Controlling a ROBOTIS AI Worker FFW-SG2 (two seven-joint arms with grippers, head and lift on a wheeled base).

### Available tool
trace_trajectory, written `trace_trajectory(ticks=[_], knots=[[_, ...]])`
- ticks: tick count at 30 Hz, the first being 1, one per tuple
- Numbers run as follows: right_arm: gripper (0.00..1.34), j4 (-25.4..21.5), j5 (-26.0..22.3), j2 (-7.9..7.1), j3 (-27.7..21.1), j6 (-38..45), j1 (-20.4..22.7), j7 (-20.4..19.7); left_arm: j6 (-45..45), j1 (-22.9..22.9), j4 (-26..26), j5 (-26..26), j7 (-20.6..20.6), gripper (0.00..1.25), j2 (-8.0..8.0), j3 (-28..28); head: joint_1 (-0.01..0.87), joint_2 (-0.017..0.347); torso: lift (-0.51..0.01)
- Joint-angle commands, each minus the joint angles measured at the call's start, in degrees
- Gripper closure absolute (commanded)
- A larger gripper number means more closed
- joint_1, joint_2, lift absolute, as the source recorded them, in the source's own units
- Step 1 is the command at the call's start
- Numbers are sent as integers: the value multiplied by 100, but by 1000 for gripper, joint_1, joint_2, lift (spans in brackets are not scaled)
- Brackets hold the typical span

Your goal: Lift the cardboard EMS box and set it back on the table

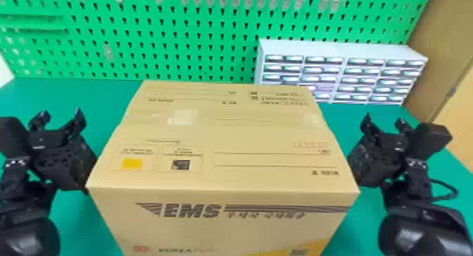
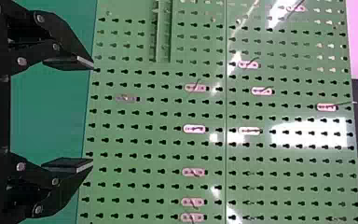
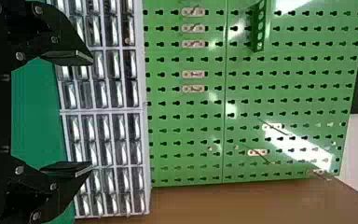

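The cardboard EMS box [image 1: 225, 139] stands upright in the middle of the head view, its printed front facing the robot. My left gripper [image 1: 58, 120] is at the box's left side, and my right gripper [image 1: 385, 125] is at its right side; both point toward the back. In the left wrist view the left gripper [image 2: 93, 114] has its two fingers wide apart with nothing between them. The right gripper [image 3: 93, 112] likewise shows a broad gap between its fingers in the right wrist view. The bottom of the box is hidden.
A green pegboard [image 1: 158, 37] rises behind the green table [image 1: 105, 93]. At the back right stands a white drawer cabinet [image 1: 338, 49], close behind the box. A brown panel [image 1: 436, 44] borders the table on the right.
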Motion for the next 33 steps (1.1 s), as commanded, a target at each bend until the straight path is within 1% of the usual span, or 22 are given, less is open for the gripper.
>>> trace_trajectory(ticks=[1,33], knots=[[466,0,7,22,-15,0,-1,0,0,6,0,-5,0,509,0,-3,678,-15,-95],[466,-9,16,-5,-6,0,-1,0,-9,-12,-8,-5,0,509,0,-3,678,-15,-95]])
